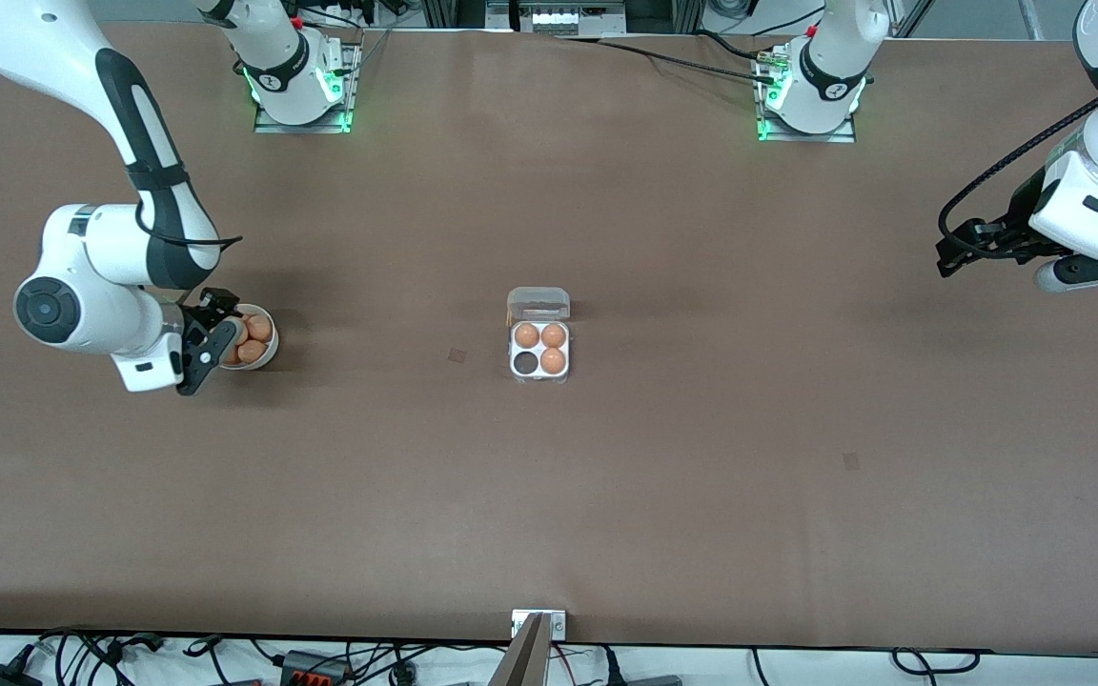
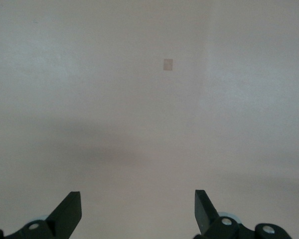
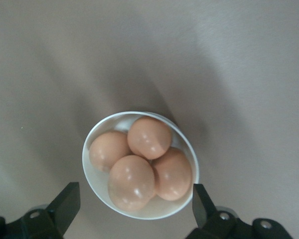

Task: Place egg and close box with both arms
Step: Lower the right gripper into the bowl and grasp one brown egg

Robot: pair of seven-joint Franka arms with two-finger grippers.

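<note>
The box (image 1: 539, 366) is a small clear carton in the middle of the table, its lid (image 1: 538, 303) hinged open and lying flat. Three orange-brown eggs sit in its cells, and one cell (image 1: 522, 362) is empty and dark. A white bowl (image 3: 94, 175) toward the right arm's end holds several eggs (image 3: 131, 181) alike. My right gripper (image 3: 134, 191) hovers just above the bowl (image 1: 270, 351), open, with nothing between its fingers. My left gripper (image 1: 954, 250) waits open above bare table at the left arm's end (image 2: 138, 198).
Two small darker squares mark the brown table, one (image 1: 457, 355) between bowl and box, one (image 1: 851, 461) nearer the front camera toward the left arm's end. A metal bracket (image 1: 538, 624) sits at the table's front edge.
</note>
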